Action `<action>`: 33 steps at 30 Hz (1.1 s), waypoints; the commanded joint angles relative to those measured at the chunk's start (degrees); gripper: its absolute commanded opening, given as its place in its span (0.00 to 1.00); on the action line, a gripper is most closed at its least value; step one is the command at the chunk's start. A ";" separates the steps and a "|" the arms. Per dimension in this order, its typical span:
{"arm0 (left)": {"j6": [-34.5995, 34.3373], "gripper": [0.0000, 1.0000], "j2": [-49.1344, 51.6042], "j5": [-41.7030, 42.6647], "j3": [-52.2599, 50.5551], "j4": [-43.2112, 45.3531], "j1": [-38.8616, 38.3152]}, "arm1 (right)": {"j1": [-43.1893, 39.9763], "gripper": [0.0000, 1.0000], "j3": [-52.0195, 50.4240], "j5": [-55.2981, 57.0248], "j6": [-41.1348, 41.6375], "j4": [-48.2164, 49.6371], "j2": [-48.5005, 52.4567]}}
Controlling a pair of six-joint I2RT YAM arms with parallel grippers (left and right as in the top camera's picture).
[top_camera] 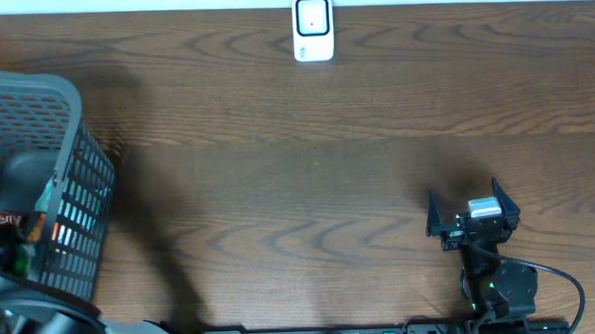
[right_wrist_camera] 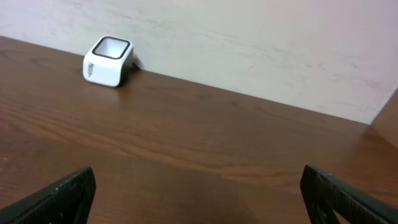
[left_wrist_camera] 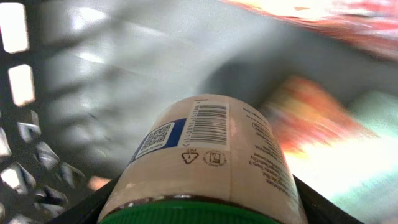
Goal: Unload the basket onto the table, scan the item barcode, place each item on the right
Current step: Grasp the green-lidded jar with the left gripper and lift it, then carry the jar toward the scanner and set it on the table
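Green cap (left_wrist_camera: 193, 214) hard against the left wrist lens at 6 o'clock, bottle (left_wrist_camera: 211, 155) running away toward 12, pinched between the fingers of the left pincer (left_wrist_camera: 205, 202) inside the grey basket (top_camera: 72, 105) at 9 o'clock on the counter (top_camera: 278, 168). Shows its barcode (left_wrist_camera: 208, 123) on the upper face, with a small square code (left_wrist_camera: 155, 140) at 8 o'clock of it. Looks like the lift-out step. Raise straight up until clear of the basket rim, without loosening the squeeze: round, smooth, likely to roll in the grip. Then carry toward the white scanner (top_camera: 312, 28) at 12 o'clock and turn the wrist to present the stripes squarely to its window. Right pincer (top_camera: 473, 215) spread wide and empty at 4 o'clock, well apart from all this; no call for it
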 commanded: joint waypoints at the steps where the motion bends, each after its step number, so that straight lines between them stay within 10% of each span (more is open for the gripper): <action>1: 5.46 0.57 -9.73 13.40 10.21 -2.56 -0.02 | 0.13 0.99 -0.04 -0.11 0.85 -0.24 -0.31; 8: 8.02 0.66 -27.19 40.92 18.53 -6.40 -3.26 | 0.13 0.99 -0.04 -0.11 0.85 -0.24 -0.31; 13: 5.70 0.66 -37.05 42.69 18.51 -4.33 -14.67 | 0.13 0.99 -0.04 -0.11 0.85 -0.24 -0.31; 23: 0.72 0.66 -38.25 25.35 15.72 -1.99 -49.20 | 0.13 0.99 -0.04 -0.11 0.85 -0.24 -0.31; 33: -5.95 0.66 -18.43 4.02 8.50 2.64 -76.63 | 0.13 0.99 -0.04 -0.11 0.85 -0.24 -0.31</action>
